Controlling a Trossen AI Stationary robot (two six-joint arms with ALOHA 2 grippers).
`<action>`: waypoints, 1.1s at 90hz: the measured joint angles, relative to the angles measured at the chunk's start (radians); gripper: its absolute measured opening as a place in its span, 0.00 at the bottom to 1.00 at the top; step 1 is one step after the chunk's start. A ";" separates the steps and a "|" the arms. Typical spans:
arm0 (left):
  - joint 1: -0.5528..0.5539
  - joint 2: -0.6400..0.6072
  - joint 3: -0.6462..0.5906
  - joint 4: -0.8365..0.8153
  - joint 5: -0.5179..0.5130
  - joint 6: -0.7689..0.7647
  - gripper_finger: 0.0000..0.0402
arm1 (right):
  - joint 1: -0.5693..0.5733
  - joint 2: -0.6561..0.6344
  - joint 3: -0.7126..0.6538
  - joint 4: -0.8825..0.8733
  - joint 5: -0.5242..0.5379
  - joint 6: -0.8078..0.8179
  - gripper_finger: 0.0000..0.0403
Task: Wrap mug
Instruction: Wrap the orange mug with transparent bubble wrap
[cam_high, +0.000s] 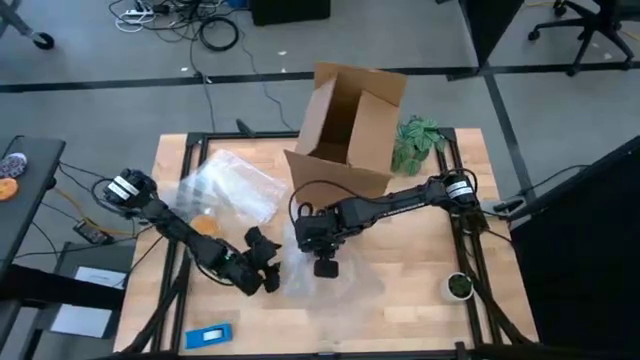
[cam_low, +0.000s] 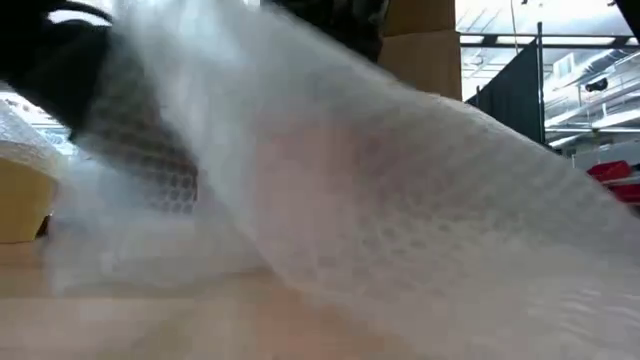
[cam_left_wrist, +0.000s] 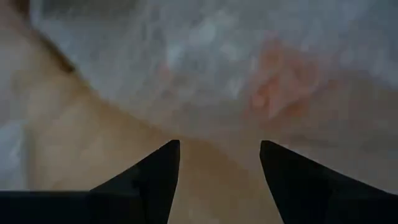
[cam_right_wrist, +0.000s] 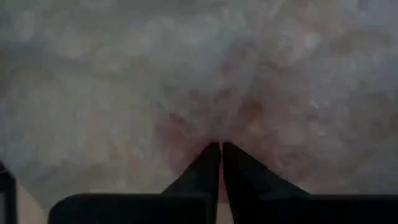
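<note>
A clear bubble wrap sheet (cam_high: 335, 282) lies on the wooden table (cam_high: 420, 250) near its middle. It fills the low view as a raised slope (cam_low: 400, 200). The mug shows only as an orange-pink blur through the wrap (cam_left_wrist: 273, 87). My right gripper (cam_high: 325, 266) is over the wrap and shut on it. My left gripper (cam_high: 264, 268) stands open just to the left, its fingers (cam_left_wrist: 158, 177) facing the wrap with nothing between them. My right gripper pinches a gathered bit of the bubble wrap (cam_right_wrist: 214, 134) between its two shut fingers, coming from above. The wrap is drawn up off the table around the hold and slopes down to the tabletop (cam_low: 560, 290); how many layers are held does not show.
An open cardboard box (cam_high: 345, 125) stands at the far middle, with a green plant (cam_high: 415, 145) to its right. A second bubble wrap sheet (cam_high: 230, 185) and an orange-yellow thing (cam_high: 205, 225) lie by the left arm. A dark green round object (cam_high: 458, 287) and a blue item (cam_high: 210, 335) sit near the front.
</note>
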 joint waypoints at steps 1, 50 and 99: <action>0.002 0.000 0.000 0.000 0.000 0.005 0.52 | 0.001 0.000 0.006 -0.008 0.000 0.000 0.00; 0.008 0.001 0.004 -0.008 0.018 0.035 0.52 | 0.270 -0.003 0.357 -0.472 0.205 0.197 0.00; 0.008 0.001 0.004 -0.009 0.018 0.038 0.52 | 0.534 -0.003 0.146 -0.584 0.272 0.864 0.38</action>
